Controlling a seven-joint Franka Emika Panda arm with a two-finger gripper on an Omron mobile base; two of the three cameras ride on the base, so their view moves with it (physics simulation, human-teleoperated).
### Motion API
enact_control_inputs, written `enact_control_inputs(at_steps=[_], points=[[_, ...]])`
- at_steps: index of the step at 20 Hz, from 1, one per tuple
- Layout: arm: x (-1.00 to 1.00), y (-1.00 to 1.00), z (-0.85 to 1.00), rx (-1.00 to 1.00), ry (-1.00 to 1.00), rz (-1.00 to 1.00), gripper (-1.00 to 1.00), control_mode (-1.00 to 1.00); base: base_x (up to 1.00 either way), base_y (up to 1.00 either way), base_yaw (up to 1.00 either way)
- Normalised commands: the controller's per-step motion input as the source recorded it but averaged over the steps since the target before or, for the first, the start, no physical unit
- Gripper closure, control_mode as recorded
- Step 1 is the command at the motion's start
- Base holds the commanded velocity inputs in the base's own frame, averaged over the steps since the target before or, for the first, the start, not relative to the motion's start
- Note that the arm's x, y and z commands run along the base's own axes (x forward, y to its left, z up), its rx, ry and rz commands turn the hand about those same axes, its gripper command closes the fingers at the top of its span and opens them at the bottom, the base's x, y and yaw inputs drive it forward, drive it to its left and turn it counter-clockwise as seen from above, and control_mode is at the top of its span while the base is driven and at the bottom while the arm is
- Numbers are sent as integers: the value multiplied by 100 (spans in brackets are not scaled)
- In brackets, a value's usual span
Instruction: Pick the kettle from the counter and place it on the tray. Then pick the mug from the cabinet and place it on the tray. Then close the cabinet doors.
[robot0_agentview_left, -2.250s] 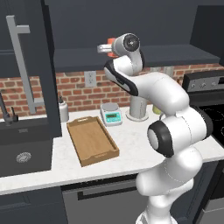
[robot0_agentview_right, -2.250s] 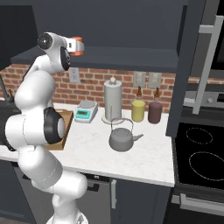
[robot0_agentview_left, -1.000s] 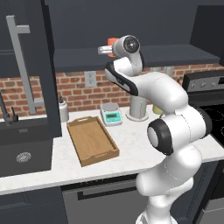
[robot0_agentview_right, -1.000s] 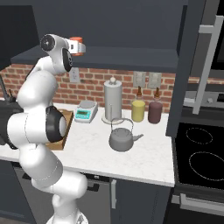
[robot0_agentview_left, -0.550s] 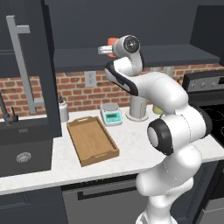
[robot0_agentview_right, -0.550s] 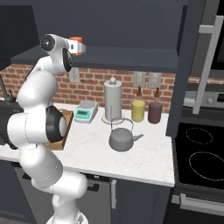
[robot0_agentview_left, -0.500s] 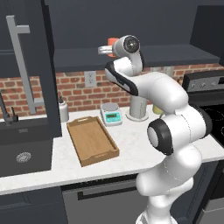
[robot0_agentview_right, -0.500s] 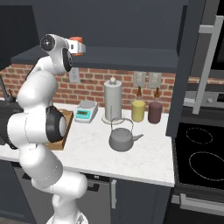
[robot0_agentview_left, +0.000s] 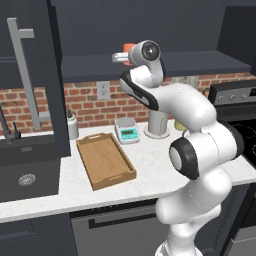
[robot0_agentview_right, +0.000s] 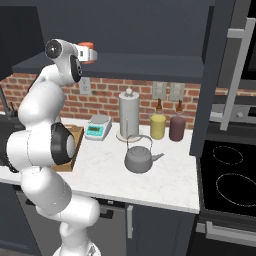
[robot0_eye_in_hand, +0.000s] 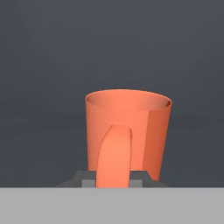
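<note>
Mug: the orange-red mug (robot0_eye_in_hand: 127, 131) stands upright on the dark shelf of the cabinet (robot0_agentview_left: 150, 30), its handle turned straight toward the hand camera. From the left base camera only a sliver of it (robot0_agentview_left: 129, 48) shows behind the wrist; from the right base camera its side (robot0_agentview_right: 87, 50) peeks past the hand.
Gripper: the gripper (robot0_eye_in_hand: 113, 180) is up at the shelf, its two dark tips low on either side of the mug's handle. Their ends are cut off by the picture's bottom, so I cannot tell whether they pinch the handle or stand apart from it.
Kettle: the dark grey kettle (robot0_agentview_right: 138, 157) sits on the counter (robot0_agentview_right: 165, 182) toward its front edge, in front of the paper-towel cylinder (robot0_agentview_right: 128, 114), spout toward the stove side. In the left base camera the arm hides it.
Tray: the wooden tray (robot0_agentview_left: 104, 160) lies on the counter near the sink-side end; in the right base camera just a corner (robot0_agentview_right: 77, 140) shows past the arm.
Cabinet doors: one cabinet door (robot0_agentview_left: 30, 75) stands swung out at the left, another (robot0_agentview_right: 227, 65) at the right, both with upper parts cut off.
Back edge: a small scale (robot0_agentview_right: 98, 126), a yellow jar (robot0_agentview_right: 158, 125) and a maroon jar (robot0_agentview_right: 176, 127) line the brick wall.
</note>
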Motion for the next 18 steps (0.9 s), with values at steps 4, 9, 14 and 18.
enact_control_inputs(at_steps=[4, 9, 14, 18], points=[[-29, 0, 0, 0, -1, 0, 100, -100, 0, 0, 0], [-29, 0, 0, 0, 0, 0, 100, -100, 0, 0, 0], [-42, 0, -6, 0, 0, 0, 100, -100, 0, 0, 0], [-77, 0, -17, 0, -1, 7, 100, -100, 0, 0, 0]])
